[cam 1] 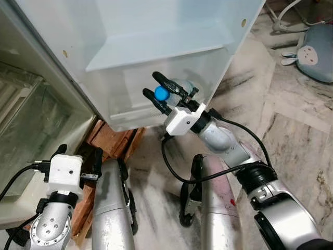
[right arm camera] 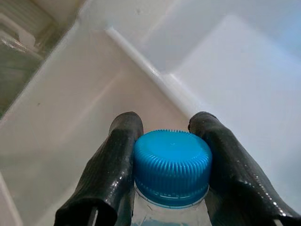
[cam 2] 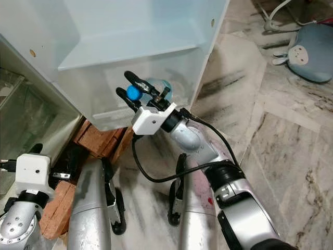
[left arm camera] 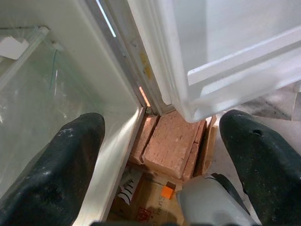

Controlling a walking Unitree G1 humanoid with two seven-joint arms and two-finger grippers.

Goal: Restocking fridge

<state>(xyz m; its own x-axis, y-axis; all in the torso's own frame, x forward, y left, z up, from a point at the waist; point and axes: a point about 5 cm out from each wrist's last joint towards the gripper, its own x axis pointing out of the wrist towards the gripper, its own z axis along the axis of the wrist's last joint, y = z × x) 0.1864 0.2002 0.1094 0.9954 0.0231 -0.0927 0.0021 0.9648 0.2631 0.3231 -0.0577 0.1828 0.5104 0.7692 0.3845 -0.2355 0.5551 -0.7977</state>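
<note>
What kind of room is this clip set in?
Probably a home kitchen or living area: an open fridge door with white shelf bins, marble floor, a plush toy lying on it. The right gripper holds a blue-capped bottle at the door.

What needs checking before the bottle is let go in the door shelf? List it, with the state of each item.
1. Grip: right tool shut on the bottle's blue cap, fingers on both sides. Ok.
2. Bottle placed: it is still held in front of the door shelf. Not yet.
3. Bottle base resting on the shelf floor: hidden by the shelf's translucent wall. Cannot tell.
4. Room around the bottle: white shelf walls near, nothing else seen beside it. Ok.
5. Left tool: open, low by the bricks under the fridge, away from the shelf. Ok.
</note>
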